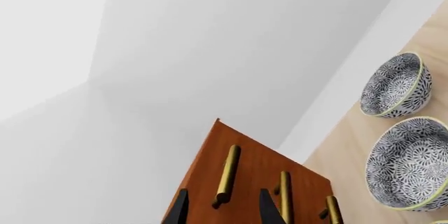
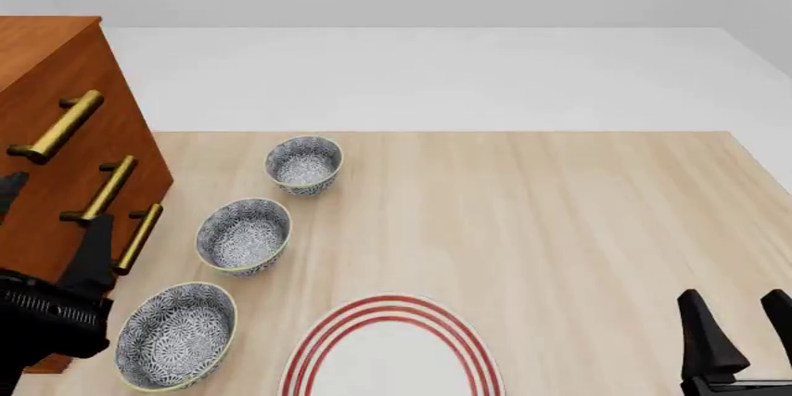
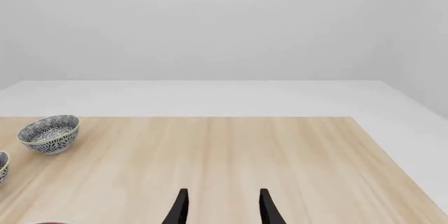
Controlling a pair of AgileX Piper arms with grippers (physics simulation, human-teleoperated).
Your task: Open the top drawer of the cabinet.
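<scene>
The cabinet [image 2: 37,48] stands at the table's left edge, tall and reddish-brown, with three brass bar handles. The top drawer [image 2: 99,71] carries the uppermost handle [image 2: 56,127], and its front looks flush with the two below. My left gripper [image 2: 52,203] is open in front of the cabinet. In the left wrist view the gripper [image 1: 223,192] has its two black fingers on either side of the near end of the top drawer's handle [image 1: 227,169], not closed on it. My right gripper [image 2: 733,299] is open and empty at the table's front right, and shows in its own wrist view [image 3: 222,195].
Three patterned bowls stand in a row right of the cabinet: far [image 2: 304,164], middle [image 2: 244,234] and near [image 2: 176,333]. A red-ringed white plate [image 2: 389,350] lies at the front centre. The two lower drawer handles [image 2: 106,190] [image 2: 139,238] are near my left gripper.
</scene>
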